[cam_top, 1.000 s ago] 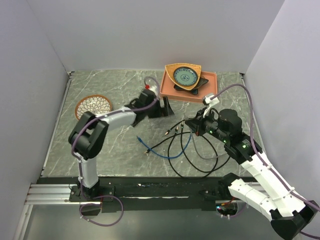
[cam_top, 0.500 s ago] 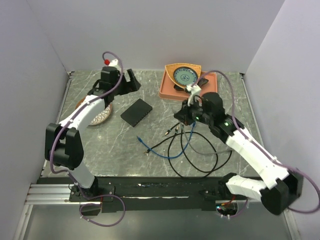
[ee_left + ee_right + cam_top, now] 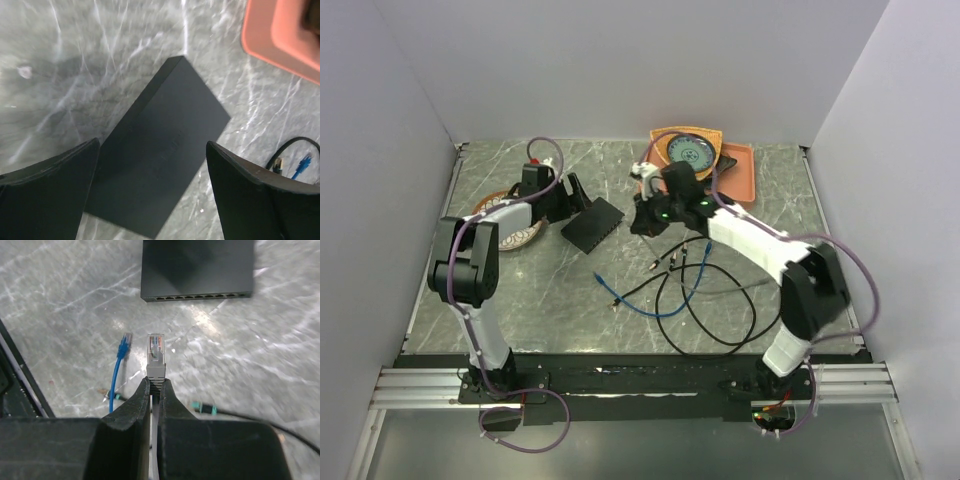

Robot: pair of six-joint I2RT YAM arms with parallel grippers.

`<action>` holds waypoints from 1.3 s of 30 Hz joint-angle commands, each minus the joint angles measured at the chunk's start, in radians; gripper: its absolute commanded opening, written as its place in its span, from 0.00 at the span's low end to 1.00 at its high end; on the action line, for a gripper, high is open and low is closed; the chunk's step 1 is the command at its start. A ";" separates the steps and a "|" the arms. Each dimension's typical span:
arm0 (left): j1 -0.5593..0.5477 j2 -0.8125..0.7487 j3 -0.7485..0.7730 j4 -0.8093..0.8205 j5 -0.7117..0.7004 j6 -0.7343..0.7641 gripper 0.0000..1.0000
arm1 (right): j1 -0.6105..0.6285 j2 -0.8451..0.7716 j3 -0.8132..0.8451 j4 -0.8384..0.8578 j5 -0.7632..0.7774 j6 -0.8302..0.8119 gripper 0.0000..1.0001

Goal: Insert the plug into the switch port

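Grey marbled table [image 3: 550, 310], white walls round it. The switch [image 3: 593, 223] lies flat and loose, left of centre. Its row of sockets faces the right arm, and the switch port [image 3: 200, 296] is one of that row; which one, I can't say. — KL

Plug? — RM

The plug [image 3: 155, 351] is pinched by its grey boot in the right gripper [image 3: 155, 382], jaws closed tight on it. Its nose points at the socket edge, near it but clearly apart. — KL

And the other arm? — RM

The left gripper [image 3: 152, 145] hangs over the switch with its jaws spread wide, one finger on either side. No contact that I can see. — KL

Failure modes from here? — RM

1. The switch is unbraced. If the plug pushes in before the left jaws close, I'd expect the box to skid or turn away rather than take the plug.
2. The grip is on the narrow boot only. Arriving off-centre at the socket lip could pivot the plug between the fingers.
3. Latch side: I cannot tell from the wrist view whether the clip matches the socket. The wrong way up, it would jam.
4. The blue cable [image 3: 125, 344] ends just beside the plug, and a black lead [image 3: 235, 413] trails nearby. A snag, or drag from the plug's own lead, could pull the nose off line. — KL
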 commanded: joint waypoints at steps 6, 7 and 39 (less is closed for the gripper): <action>-0.003 0.071 -0.047 0.166 0.023 -0.036 0.92 | 0.055 0.257 0.124 0.107 -0.052 0.013 0.00; -0.003 0.073 -0.049 0.169 0.021 -0.034 0.91 | 0.056 0.272 0.129 0.123 -0.057 0.014 0.00; -0.003 0.040 -0.150 0.262 0.066 -0.094 0.83 | 0.139 0.456 0.089 0.162 0.218 0.094 0.00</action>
